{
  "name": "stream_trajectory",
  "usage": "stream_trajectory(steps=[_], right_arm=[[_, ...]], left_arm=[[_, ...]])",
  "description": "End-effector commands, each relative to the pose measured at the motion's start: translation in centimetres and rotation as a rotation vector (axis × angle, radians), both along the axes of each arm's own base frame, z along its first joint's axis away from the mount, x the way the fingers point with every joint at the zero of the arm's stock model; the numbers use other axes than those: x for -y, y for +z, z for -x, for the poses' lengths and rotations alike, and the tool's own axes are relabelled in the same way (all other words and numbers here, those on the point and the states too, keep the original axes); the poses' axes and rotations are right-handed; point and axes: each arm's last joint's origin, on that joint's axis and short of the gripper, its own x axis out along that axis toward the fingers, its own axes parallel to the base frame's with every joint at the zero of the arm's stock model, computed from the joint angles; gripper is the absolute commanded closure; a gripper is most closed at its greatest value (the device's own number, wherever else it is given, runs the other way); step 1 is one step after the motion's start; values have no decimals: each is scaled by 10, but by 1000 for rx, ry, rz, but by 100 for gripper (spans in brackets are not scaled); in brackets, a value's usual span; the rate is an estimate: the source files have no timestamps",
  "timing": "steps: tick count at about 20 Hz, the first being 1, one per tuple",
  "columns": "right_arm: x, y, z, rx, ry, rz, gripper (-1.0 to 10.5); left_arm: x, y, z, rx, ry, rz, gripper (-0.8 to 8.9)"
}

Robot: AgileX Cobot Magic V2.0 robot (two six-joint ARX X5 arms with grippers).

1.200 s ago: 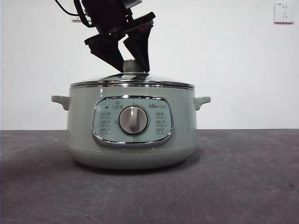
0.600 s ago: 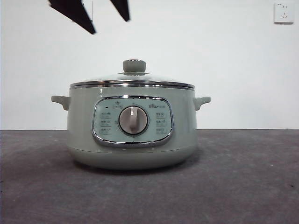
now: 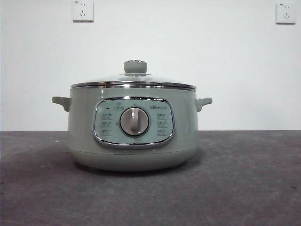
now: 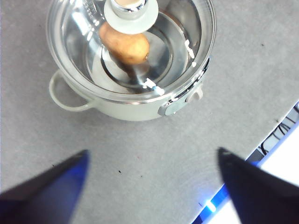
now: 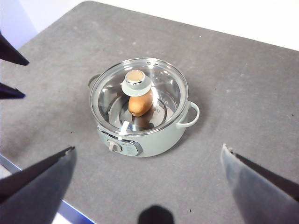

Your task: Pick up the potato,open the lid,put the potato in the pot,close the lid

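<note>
My left claw [image 4: 152, 161] hangs released above the grey tabletop [image 4: 140, 168], jaws spread wide with nothing between them, the pot [image 4: 135, 109] just beyond its tips. My right claw [image 5: 147, 161] is released too, high over the tabletop's near edge and well apart from the pot. The pot stands around the middle of the tabletop, its dial [image 3: 134, 121] facing the front edge. The lid [image 3: 134, 81] sits closed on its rim, knob [image 3: 135, 66] up. Through the glass the potato [image 5: 140, 104] lies on the pot's floor. Two wall sockets [image 3: 83, 10] hang on the white wall behind. Nothing crowds the pot.
</note>
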Motion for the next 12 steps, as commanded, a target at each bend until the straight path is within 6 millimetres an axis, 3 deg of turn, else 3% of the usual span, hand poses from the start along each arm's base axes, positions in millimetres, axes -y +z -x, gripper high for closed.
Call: stream_trajectory(steps=[1,5,12], right_arm=[[-3,-4,-3,-28,9,37,957],[-8,-6,-8,-42,6,48,945],[-11,-7,-12,-39,-19,70,945]], left_arm=[[-3,3,5,18,-12,13,822],[-8,7,13,42,-9,28,816],[-5,9,8,71,-10,46,816]])
